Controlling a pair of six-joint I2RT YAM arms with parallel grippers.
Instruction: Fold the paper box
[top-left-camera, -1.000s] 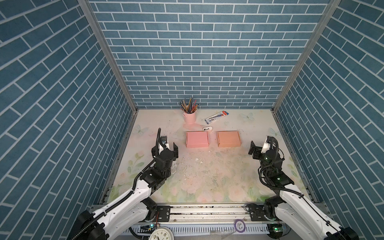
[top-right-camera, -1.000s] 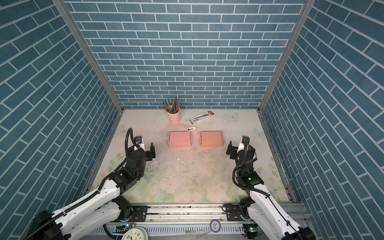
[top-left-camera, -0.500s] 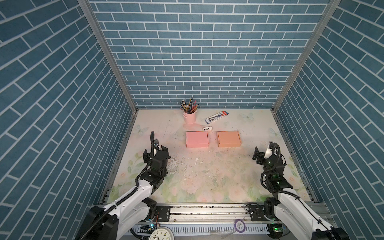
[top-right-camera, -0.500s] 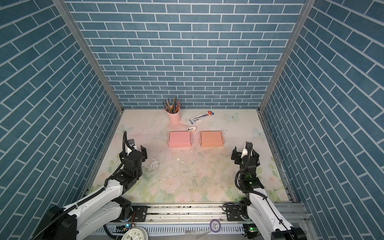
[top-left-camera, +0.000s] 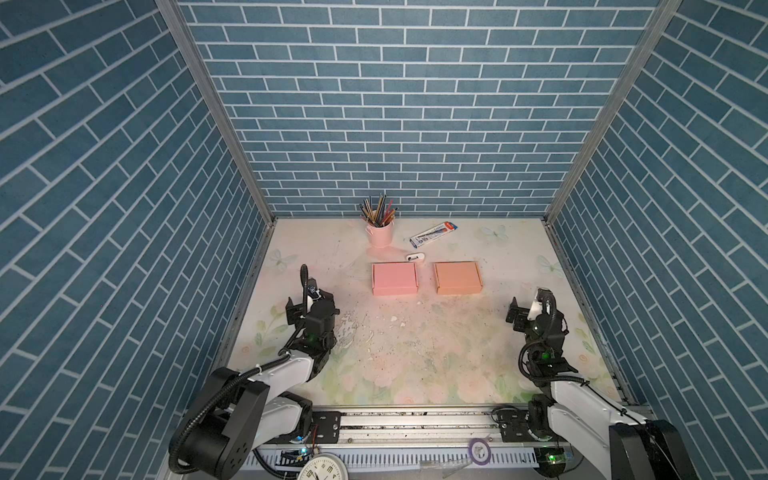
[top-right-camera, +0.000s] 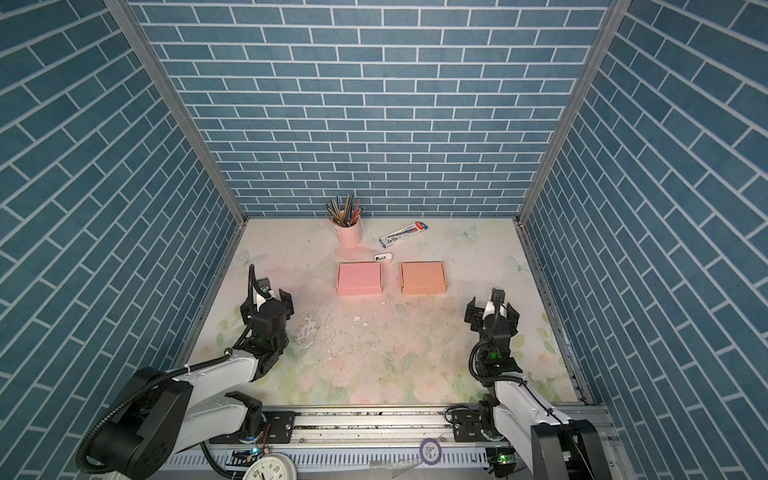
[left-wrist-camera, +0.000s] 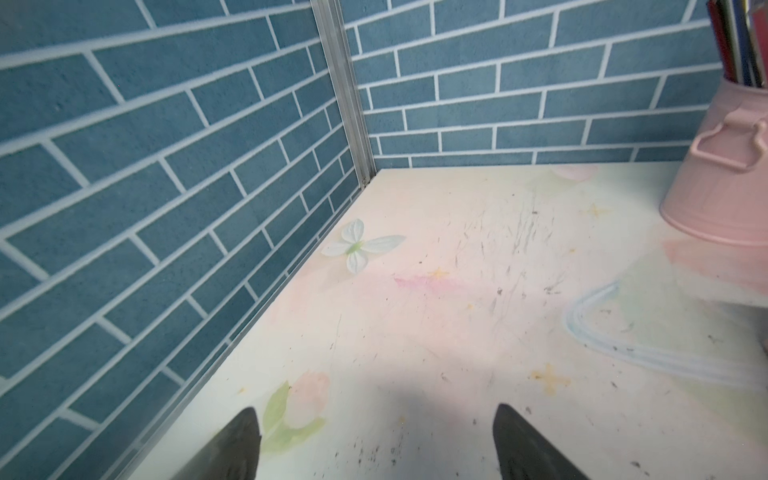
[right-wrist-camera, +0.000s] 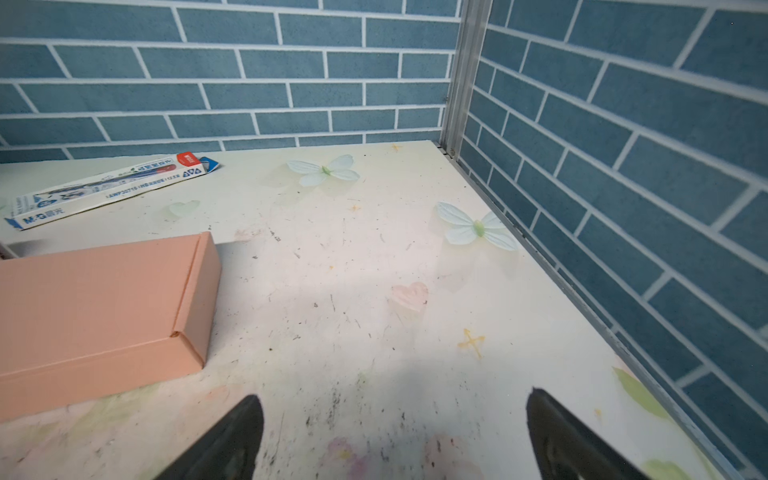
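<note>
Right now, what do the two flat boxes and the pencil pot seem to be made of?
Orange box: probably thin card, matte; fold seams and a tucked flap show at its corner. Pink box: looks like the same matte card, but it is too far off to see seams. Pencil pot: likely painted metal, smooth satin pink, with a bucket-style handle bracket.

Both arms crouch low, elbows folded. The left claw (top-left-camera: 311, 306) and right claw (top-left-camera: 535, 311) point forward, jaws spread wide.
</note>
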